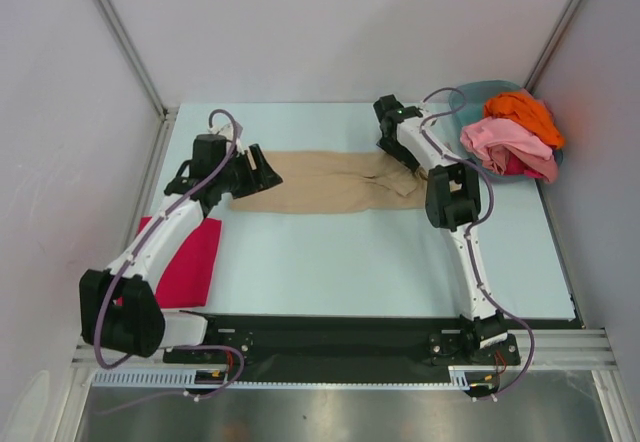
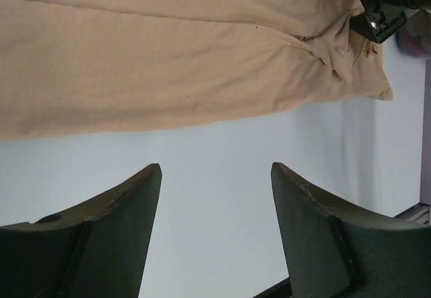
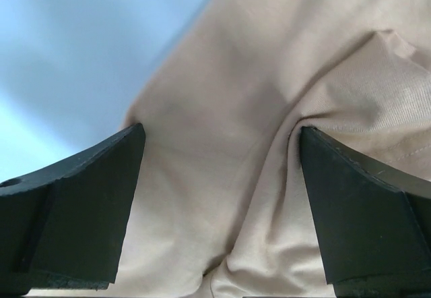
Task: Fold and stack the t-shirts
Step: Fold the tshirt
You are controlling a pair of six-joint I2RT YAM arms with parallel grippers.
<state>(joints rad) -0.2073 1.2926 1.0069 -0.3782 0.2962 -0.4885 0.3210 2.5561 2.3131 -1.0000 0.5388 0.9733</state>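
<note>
As the left gripper (image 2: 214, 180) is hovering and the right gripper (image 3: 222, 143) is down at the table, both with fingers apart, the tan t-shirt (image 1: 330, 182) is lying near the counter's (image 1: 350, 262) far edge, soft and limp, probably best pinched at its ends

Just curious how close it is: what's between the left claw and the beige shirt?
Only bare pale-blue table separates the left gripper from the tan t-shirt, seen in the left wrist view.

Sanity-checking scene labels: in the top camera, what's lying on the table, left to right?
red shirt → tan shirt → basin, which holds the pink shirt and orange shirt. Those two overlap, so I haven't ordered them.
</note>
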